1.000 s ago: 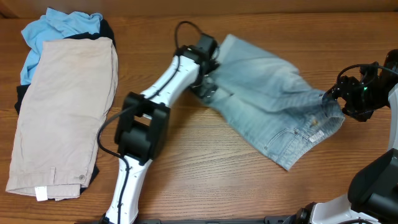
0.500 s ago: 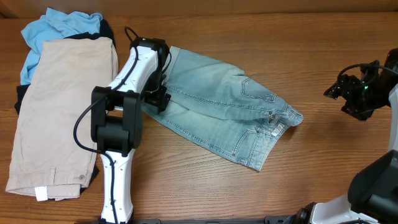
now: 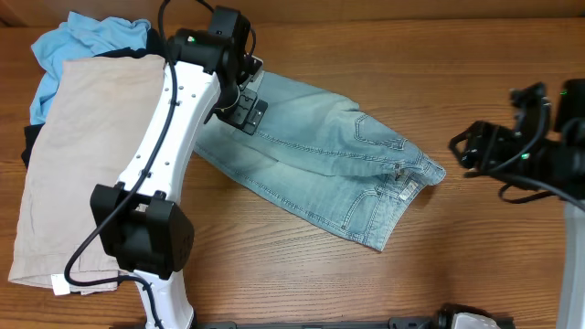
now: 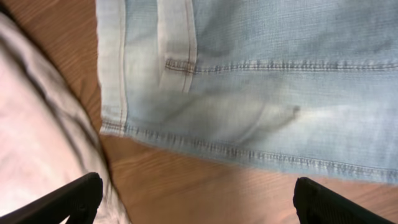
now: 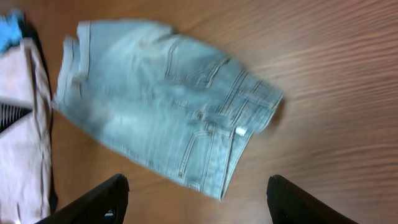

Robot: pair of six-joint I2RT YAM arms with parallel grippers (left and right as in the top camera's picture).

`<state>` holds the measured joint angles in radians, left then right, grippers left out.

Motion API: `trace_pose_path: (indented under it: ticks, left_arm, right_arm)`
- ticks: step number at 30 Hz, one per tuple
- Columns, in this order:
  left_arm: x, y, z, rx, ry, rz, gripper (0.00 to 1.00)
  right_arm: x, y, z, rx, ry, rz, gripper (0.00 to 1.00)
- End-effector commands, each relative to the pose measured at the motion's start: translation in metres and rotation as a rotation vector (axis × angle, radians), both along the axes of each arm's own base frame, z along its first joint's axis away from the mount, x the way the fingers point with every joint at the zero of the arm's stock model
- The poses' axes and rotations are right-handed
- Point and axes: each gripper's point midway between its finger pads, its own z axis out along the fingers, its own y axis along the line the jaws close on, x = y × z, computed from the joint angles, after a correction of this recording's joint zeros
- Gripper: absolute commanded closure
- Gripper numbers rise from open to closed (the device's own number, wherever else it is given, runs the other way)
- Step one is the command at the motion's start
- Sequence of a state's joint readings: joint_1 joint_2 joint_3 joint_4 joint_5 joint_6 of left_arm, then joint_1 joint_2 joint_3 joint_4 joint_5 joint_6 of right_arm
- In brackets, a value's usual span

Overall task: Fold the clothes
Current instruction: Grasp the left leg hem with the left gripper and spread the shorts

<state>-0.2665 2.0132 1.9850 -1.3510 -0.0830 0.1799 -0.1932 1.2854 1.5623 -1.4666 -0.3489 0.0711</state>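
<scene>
- Hovering my left gripper [image 3: 245, 111] over the hem end of the denim shorts [image 3: 320, 155] in the overhead view. The shorts lie diagonally mid-table [image 3: 302, 274], leg over leg, waistband toward the right.
- Same view: my right gripper [image 3: 464, 151] is off the cloth, near the waistband corner and not touching. The beige shorts [image 3: 91, 164] sit on the sky-blue top [image 3: 82, 41] and the black garment [image 3: 32, 146], just beside the denim hem.
- Left wrist: my fingers [image 4: 68, 199] are spread wide with nothing between them. Bare wood is below, the denim hem just ahead and beige cloth at the left finger.
- Right wrist: jaws are apart and empty. The whole pair of shorts is ahead and the frame is blurred.
- Risk: closing here could catch the beige edge along with the denim, because the two are so close.
- Risk: pinching only the top layer would peel the leg-over-leg fold open when I lift.
- Risk: the blurred right view makes the waistband aim unreliable, so a miss there would skew the fold.
</scene>
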Motion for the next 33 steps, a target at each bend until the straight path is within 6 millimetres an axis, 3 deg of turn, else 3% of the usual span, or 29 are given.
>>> trace_pose_path:
  ticks: [1,7,12,15,20,24,29,31,33]
  left_arm:
    - [0.000,-0.002,-0.047,-0.018,0.057,0.008,0.00]
    - [0.021,0.008,-0.088,-0.087,-0.029,0.270,0.01]
    - [0.043,0.014,-0.108,-0.144,-0.131,0.362,0.04]
    - [0.053,0.012,-0.117,-0.154,-0.187,0.319,0.04]
    - [0.063,0.006,-0.131,-0.161,-0.242,0.222,0.18]
    - [0.058,0.005,-0.148,-0.141,-0.212,0.148,0.32]
    - [0.053,0.011,-0.165,-0.120,-0.171,0.159,0.36]
    - [0.051,0.012,-0.170,-0.117,-0.159,0.162,0.48]
    - [0.050,0.012,-0.170,-0.116,-0.155,0.162,0.83]
  right_arm:
    - [0.001,0.019,-0.018,-0.024,0.059,0.031,0.25]
    - [0.009,0.050,-0.066,-0.062,0.113,0.027,0.28]
    - [0.013,0.064,-0.088,-0.107,0.108,0.022,0.29]
    - [0.014,0.067,-0.090,-0.124,0.099,0.025,0.29]
    - [0.016,0.068,-0.089,-0.125,0.091,0.027,0.29]
    - [0.016,0.068,-0.089,-0.125,0.091,0.026,0.30]
    - [0.016,0.068,-0.089,-0.125,0.090,0.026,0.30]
    - [0.016,0.068,-0.089,-0.125,0.090,0.026,0.30]
    - [0.016,0.068,-0.089,-0.125,0.091,0.026,0.30]
